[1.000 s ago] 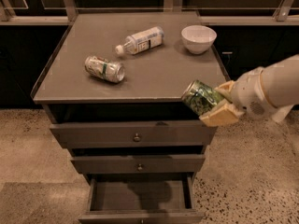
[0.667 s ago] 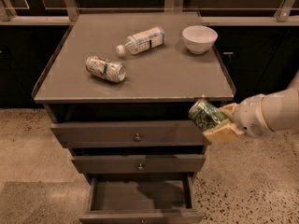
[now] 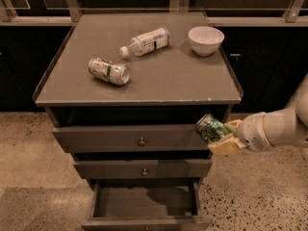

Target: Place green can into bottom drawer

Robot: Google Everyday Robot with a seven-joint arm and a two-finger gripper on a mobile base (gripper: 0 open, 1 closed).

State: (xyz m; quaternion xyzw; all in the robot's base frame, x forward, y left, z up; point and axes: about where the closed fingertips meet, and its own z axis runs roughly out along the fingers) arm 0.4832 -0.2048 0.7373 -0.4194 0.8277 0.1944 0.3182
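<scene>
My gripper (image 3: 222, 136) is at the right of the cabinet, level with the top drawer's front, and is shut on the green can (image 3: 210, 128). The can is dark green with a leafy pattern and a silver end, and is tilted with that end up and to the left. The bottom drawer (image 3: 144, 223) is pulled open below and to the left of the can, and the inside that shows is bare. My white arm reaches in from the right edge.
On the cabinet top (image 3: 159, 76) lie a pale silver can with a green stripe (image 3: 109, 70), a clear plastic bottle (image 3: 146, 41) and a white bowl (image 3: 206, 40). Two shallower drawers with round knobs (image 3: 141, 141) are shut. Speckled floor surrounds the cabinet.
My gripper has moved down with the green can, from the level of the cabinet top's right edge to the level of the top drawer's front.
</scene>
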